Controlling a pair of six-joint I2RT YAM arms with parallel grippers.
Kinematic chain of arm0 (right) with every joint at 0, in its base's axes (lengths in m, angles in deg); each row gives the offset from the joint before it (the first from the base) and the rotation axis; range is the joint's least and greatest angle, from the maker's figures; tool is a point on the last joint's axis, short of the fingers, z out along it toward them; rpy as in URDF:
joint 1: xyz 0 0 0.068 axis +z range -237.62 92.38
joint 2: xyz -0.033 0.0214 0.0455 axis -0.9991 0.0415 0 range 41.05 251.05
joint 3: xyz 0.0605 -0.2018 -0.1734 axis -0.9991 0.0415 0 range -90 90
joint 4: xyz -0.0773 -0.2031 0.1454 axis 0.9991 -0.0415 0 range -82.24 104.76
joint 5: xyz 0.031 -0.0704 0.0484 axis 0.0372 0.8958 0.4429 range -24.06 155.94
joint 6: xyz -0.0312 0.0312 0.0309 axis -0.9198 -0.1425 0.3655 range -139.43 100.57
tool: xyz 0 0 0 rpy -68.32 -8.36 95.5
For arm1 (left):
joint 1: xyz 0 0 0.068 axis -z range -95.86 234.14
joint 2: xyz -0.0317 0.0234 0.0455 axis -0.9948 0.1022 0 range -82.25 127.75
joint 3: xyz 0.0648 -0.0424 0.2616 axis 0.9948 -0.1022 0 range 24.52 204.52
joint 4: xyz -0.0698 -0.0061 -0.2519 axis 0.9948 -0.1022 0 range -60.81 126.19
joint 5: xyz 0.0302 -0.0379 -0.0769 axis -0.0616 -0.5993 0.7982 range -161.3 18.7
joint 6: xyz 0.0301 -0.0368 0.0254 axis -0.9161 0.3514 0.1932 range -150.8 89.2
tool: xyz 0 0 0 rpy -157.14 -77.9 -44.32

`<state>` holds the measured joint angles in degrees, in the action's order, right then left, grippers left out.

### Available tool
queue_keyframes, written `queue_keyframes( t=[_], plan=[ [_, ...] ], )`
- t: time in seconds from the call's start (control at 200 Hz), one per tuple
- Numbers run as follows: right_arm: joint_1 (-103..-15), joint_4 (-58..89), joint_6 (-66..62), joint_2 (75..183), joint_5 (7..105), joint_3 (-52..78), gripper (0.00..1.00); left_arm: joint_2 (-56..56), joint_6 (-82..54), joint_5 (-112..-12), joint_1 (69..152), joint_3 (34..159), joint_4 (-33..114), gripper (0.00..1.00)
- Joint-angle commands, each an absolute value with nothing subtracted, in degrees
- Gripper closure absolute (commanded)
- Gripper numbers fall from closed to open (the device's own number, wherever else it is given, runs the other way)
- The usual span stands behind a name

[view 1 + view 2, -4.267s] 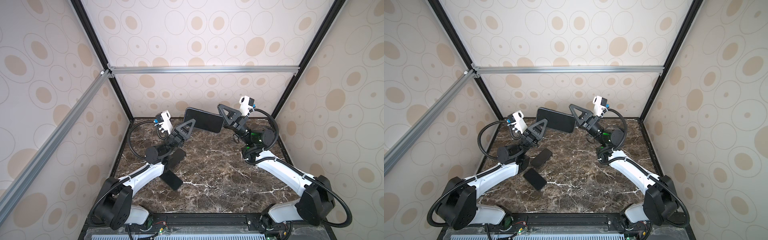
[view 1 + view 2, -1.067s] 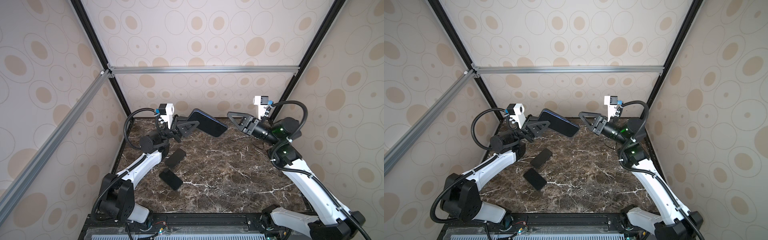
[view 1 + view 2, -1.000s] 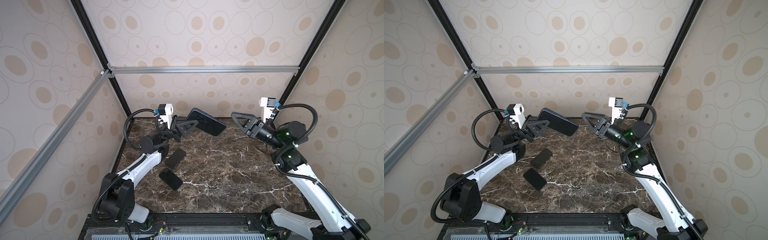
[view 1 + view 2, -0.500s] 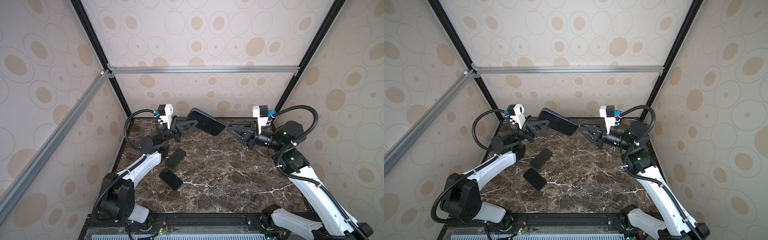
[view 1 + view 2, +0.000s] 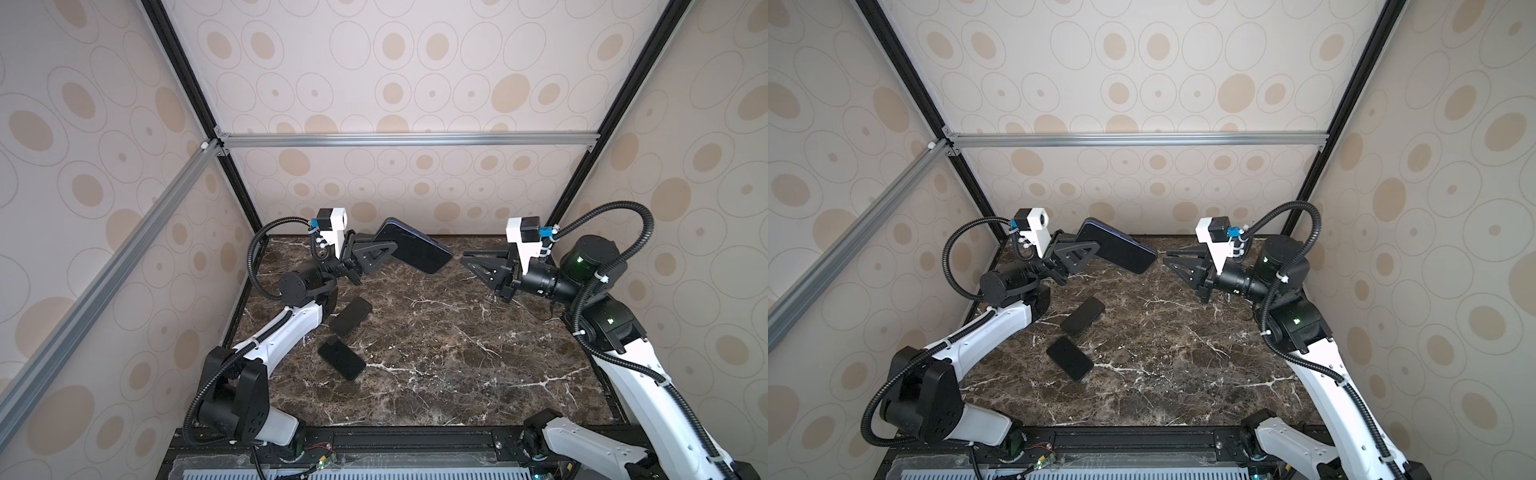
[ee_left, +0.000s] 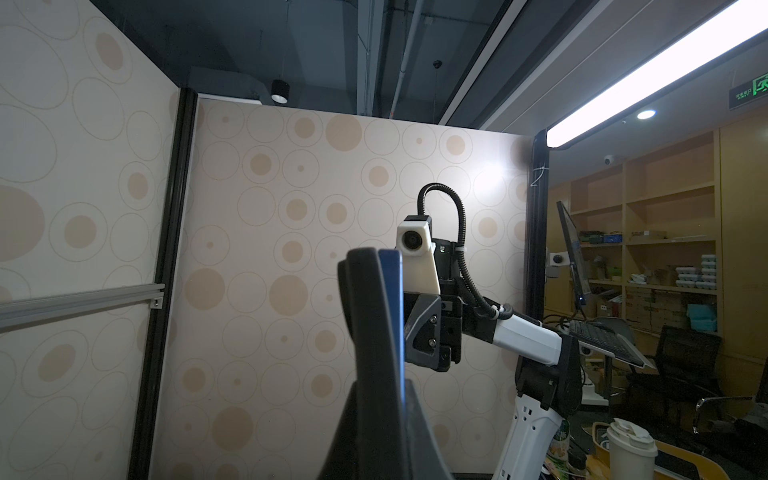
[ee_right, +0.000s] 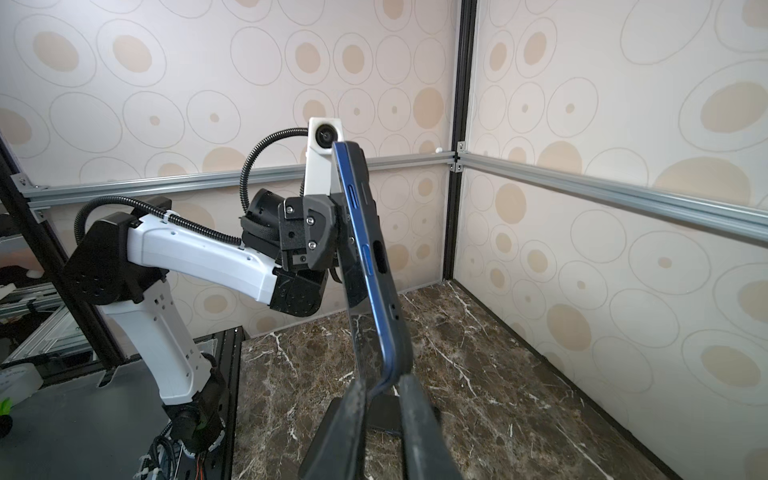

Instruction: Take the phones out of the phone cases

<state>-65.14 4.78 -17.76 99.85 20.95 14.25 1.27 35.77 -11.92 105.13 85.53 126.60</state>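
Phone [image 7: 376, 316] in left jaws; buttons [image 7: 353, 195] show only in right wrist view.

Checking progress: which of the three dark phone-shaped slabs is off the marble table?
The blue-edged phone in a dark case, held by the left gripper; the other two slabs lie flat on the marble table.

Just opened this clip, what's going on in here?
The left gripper is shut on one end of a blue phone in its dark case, holding it above the marble table. The right gripper, slightly open, sits at the free end, not gripping yet. Two other dark phones or cases lie flat below.
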Motion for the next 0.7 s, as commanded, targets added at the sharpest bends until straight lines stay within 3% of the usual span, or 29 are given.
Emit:
queue_keyframes(
  t=[0.0, 0.695],
  plan=[
    [-65.0, 5.8, -17.5, 100.3, 20.0, 12.9, 0.8, 0.5, 36.5, -12.1, 105.2, 88.5, 141.8, 1.0],
    [-64.9, 9.5, -13.6, 101.9, 17.0, 13.1, 0.76, 0.3, 36.4, -11.9, 105.6, 88.3, 141.8, 1.0]
  ],
)
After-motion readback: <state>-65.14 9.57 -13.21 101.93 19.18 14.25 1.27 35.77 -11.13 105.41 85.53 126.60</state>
